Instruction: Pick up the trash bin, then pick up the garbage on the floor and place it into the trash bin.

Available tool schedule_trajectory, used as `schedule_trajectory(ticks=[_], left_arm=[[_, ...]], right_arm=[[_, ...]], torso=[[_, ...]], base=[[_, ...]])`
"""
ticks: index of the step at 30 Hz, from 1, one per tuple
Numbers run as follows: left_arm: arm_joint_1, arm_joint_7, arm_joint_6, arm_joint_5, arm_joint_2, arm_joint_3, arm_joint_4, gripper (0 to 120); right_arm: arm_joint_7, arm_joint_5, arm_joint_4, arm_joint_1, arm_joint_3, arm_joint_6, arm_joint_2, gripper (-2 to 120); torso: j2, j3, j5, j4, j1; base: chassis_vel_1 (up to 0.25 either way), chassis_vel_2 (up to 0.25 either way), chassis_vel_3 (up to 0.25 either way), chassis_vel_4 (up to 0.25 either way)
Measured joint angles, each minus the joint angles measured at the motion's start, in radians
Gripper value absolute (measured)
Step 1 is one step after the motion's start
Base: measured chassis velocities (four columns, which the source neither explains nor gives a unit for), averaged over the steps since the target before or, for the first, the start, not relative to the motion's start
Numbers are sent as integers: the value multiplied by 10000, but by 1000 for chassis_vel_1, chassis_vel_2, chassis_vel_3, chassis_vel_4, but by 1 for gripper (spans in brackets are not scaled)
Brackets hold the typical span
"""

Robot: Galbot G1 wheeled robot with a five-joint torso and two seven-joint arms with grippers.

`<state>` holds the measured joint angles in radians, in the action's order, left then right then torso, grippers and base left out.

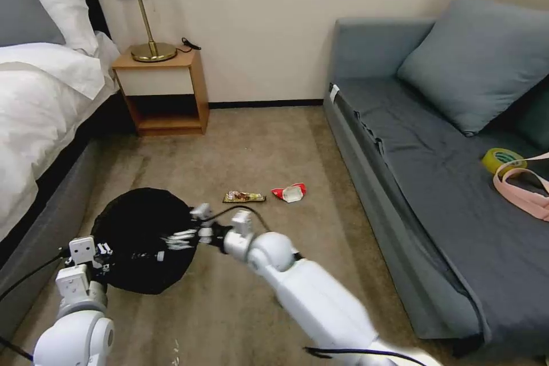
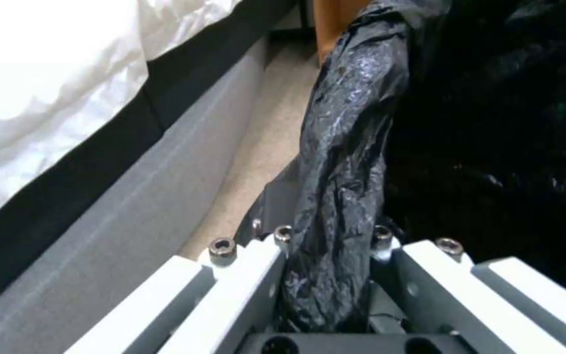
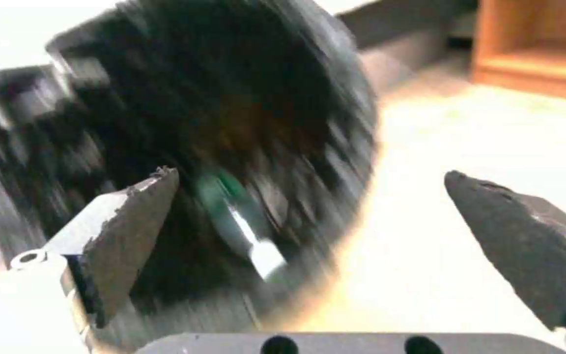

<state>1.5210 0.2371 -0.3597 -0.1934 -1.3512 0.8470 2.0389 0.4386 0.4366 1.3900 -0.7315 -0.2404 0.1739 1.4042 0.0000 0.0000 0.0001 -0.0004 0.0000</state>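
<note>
The left gripper (image 2: 325, 275) is pinching the trash bin (image 1: 143, 237) by its soft, crinkly rim. The right gripper (image 3: 309, 216) is hanging over it, fingers wide. The flat wrapper (image 1: 244, 197) looks light and thin.

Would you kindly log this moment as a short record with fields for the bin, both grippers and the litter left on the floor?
trash bin: black-lined trash bin, beside the bed
left gripper: left gripper shut on the bin's lined rim
right gripper: right gripper open, at the bin's mouth
in bin: blurred green-and-clear item, seemingly a bottle
floor litter: brownish snack wrapper and red-and-white packet on the carpet
</note>
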Motion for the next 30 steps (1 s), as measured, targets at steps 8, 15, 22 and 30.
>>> schedule_trajectory(ticks=[8, 15, 22, 30], left_arm=[[60, 59, 66, -43, 127, 82, -48, 2], [104, 87, 101, -37, 130, 14, -60, 2], [143, 132, 187, 21, -22, -137, -62, 2], [176, 157, 271, 114, -124, -196, -144, 2]], right_arm=[[55, -891, 382, -1022, 507, 156, -1481, 100], [983, -2210, 792, -2434, 1273, 184, -3477, 100], [1632, -3352, 454, -3218, 2084, -304, -4009, 100], [1857, -3935, -377, -3157, 2405, -644, -3700, 100]], torso=[[0, 0, 2, 5, 0], [0, 0, 3, 0, 0], [0, 0, 4, 2, -1], [0, 0, -1, 4, -1]], base=[[0, 0, 0, 0], [0, 0, 0, 0], [0, 0, 0, 0], [0, 0, 0, 0]])
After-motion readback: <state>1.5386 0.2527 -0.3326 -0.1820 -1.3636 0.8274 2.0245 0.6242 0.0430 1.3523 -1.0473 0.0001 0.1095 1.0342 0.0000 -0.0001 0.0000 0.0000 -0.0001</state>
